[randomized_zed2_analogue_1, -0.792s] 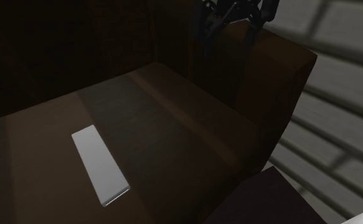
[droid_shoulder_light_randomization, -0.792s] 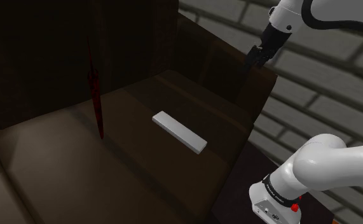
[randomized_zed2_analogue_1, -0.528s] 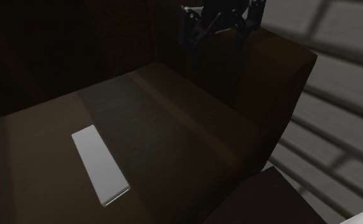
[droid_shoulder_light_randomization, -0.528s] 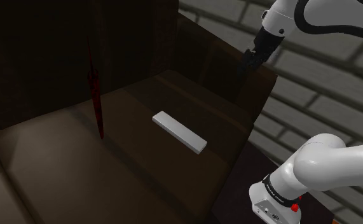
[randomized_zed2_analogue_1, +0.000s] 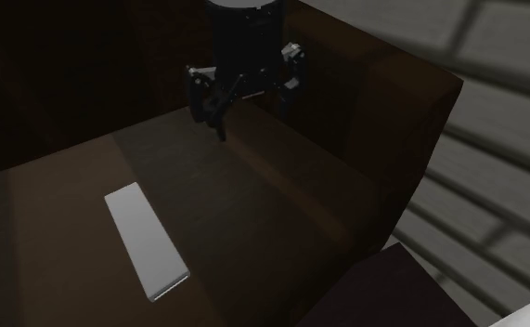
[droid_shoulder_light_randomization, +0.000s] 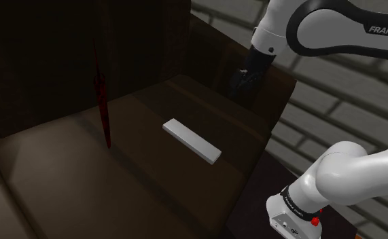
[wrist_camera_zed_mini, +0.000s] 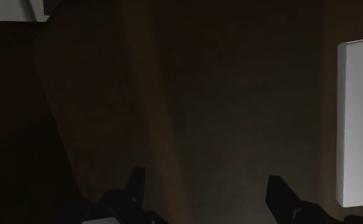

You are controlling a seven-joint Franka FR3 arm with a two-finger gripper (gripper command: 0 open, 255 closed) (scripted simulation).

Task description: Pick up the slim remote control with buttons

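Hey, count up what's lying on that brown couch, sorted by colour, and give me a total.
White: 1, the remote
Red: 1, a thin strip standing near the backrest
Total: 2

Furniture: dark brown sofa (droid_shoulder_light_randomization: 83,176), broad seat cushion (randomized_zed2_analogue_1: 281,204), backrest (droid_shoulder_light_randomization: 43,61) deep in shadow, blocky armrest (randomized_zed2_analogue_1: 411,111) at the seat's end | Surround: grey brick-patterned surface (droid_shoulder_light_randomization: 335,95) beyond the armrest | Light: dim, a faint paler band across the seat
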